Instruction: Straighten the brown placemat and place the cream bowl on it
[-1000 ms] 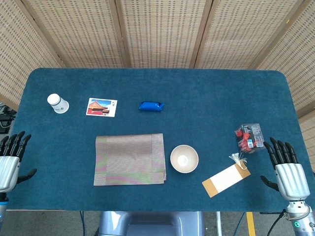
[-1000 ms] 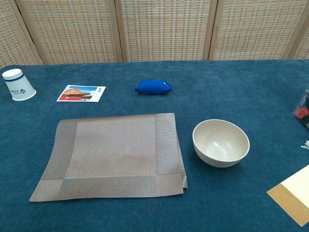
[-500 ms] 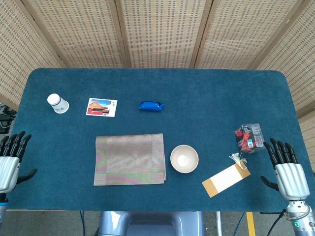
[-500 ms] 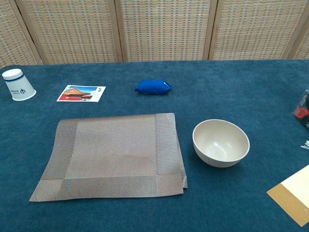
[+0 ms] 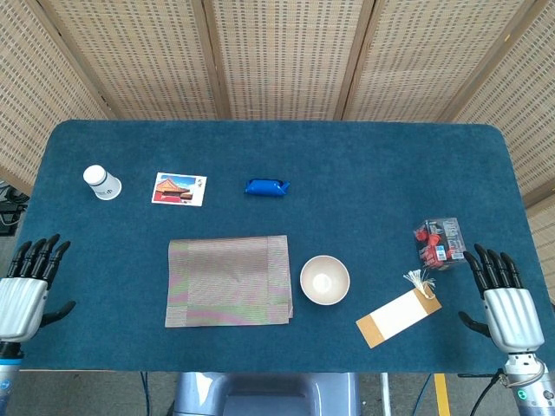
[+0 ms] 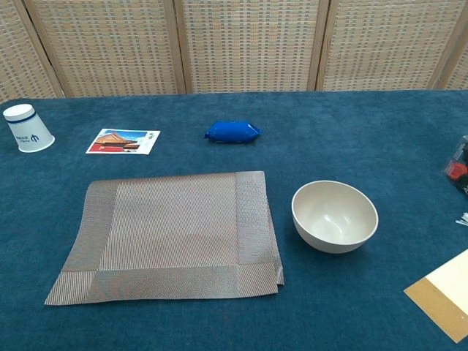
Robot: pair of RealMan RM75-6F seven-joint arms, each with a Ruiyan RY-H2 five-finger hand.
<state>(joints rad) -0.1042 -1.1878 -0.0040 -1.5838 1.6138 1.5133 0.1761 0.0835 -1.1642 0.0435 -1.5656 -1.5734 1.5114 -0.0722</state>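
Observation:
The brown placemat (image 5: 228,281) (image 6: 170,235) lies flat near the table's front, folded in half along its back edge. Just to its right stands the cream bowl (image 5: 324,280) (image 6: 335,216), upright and empty, apart from the mat. My left hand (image 5: 24,289) hovers at the table's front left edge, fingers spread and holding nothing. At the front right edge my right hand (image 5: 504,302) is likewise open with its fingers apart. Neither hand shows in the chest view.
A white paper cup (image 5: 101,182), a postcard (image 5: 179,189) and a blue packet (image 5: 266,186) lie behind the mat. A red snack box (image 5: 439,242) and a cream bookmark with a tassel (image 5: 398,316) lie at the right, near my right hand.
My left hand has shifted slightly right and down toward the table's edge. The mat, bowl and right hand have not moved.

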